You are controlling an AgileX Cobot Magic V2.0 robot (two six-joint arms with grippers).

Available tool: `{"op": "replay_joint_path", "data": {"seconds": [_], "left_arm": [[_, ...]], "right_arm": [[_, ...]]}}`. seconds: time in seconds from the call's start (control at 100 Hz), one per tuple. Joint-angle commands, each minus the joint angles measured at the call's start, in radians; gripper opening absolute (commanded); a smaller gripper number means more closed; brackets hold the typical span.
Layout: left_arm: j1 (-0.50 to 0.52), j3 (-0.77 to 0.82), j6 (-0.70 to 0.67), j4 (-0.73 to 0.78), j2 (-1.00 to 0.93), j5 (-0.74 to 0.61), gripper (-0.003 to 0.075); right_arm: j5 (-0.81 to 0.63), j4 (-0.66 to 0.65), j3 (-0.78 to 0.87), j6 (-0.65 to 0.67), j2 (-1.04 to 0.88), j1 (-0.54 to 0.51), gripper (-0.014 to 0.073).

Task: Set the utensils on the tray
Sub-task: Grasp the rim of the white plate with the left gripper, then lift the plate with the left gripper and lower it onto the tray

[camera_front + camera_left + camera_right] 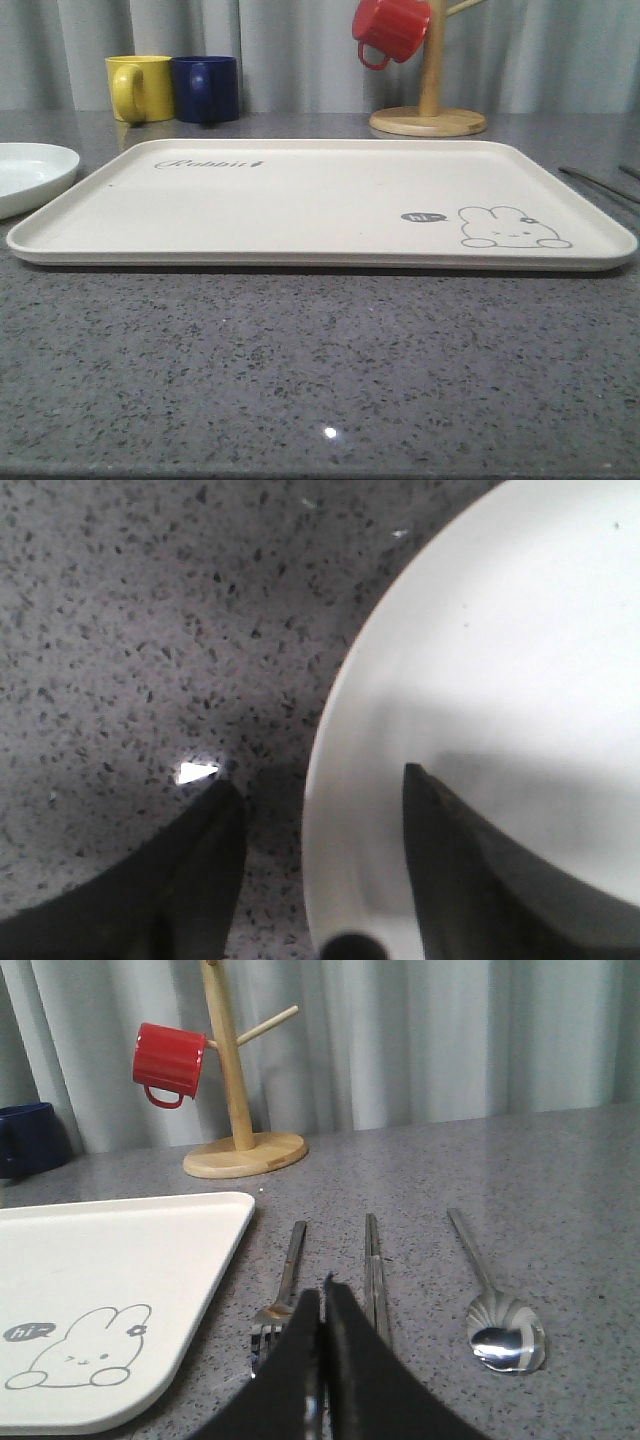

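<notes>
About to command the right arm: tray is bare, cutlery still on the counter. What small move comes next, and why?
Probably open the right gripper and lower it onto the fork. Its fingers look pressed together, poised between fork and chopsticks; the fork lies closest to the tray, beside its rim, and the spoon lies farthest.

Yellow mug [138, 88], blue mug [206, 89], red mug [390, 29] on wooden stand [429, 110], white plate [30, 173].

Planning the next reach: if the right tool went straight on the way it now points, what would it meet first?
Probably the curtain at the back, as the right tool points almost level, above the cutlery; depth is unclear from the wrist view.
</notes>
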Motion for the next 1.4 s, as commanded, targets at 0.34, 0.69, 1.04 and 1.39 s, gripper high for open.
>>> {"op": "replay_joint_path", "data": {"seconds": [0.34,0.69,1.04,1.39], "left_arm": [[0.002,-0.028,0.024,-0.009,-0.018,0.001,-0.002],[0.013,-0.028,0.047,-0.015,-0.128,0.001,-0.0017],[0.077,-0.028,0.183,-0.239,-0.308,-0.001,-0.0017],[-0.034,-0.057,0.299,-0.487,-0.334,0.03,-0.0018]], "right_arm": [[-0.076,0.0,-0.018,-0.009,-0.023,-0.005,-0.0068],[-0.076,0.0,-0.018,-0.009,-0.023,-0.005,-0.0068],[-0.076,0.0,-0.018,-0.009,-0.023,-0.005,-0.0068],[-0.076,0.0,-0.018,-0.009,-0.023,-0.005,-0.0068]]}}
